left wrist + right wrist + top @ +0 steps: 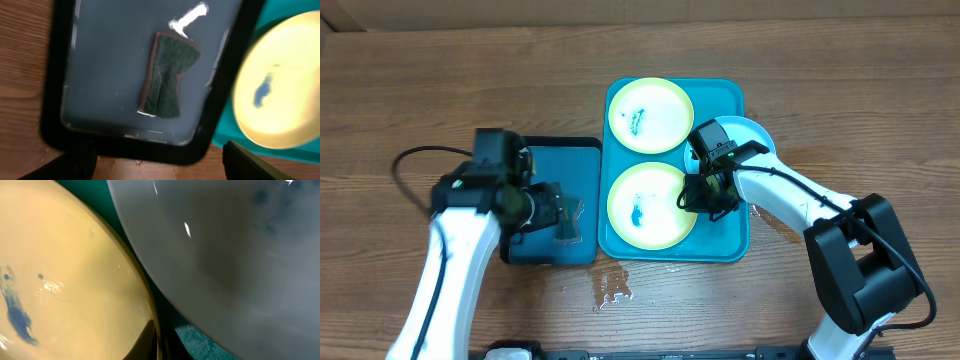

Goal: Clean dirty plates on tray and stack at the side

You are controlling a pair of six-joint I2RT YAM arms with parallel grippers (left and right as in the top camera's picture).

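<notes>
Right pincer (pixel 701 195) at yellow plate (pixel 642 207) rim

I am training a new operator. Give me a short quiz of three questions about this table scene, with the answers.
1. True or false: the sponge lies in the black-rimmed tray, not on the turquoise tray.
2. How many yellow-green plates lie on the turquoise tray? A) one B) two C) three
3. Fill in: the smudges on these plates are ___ in colour.
Key: 1 true; 2 B; 3 blue.
</notes>
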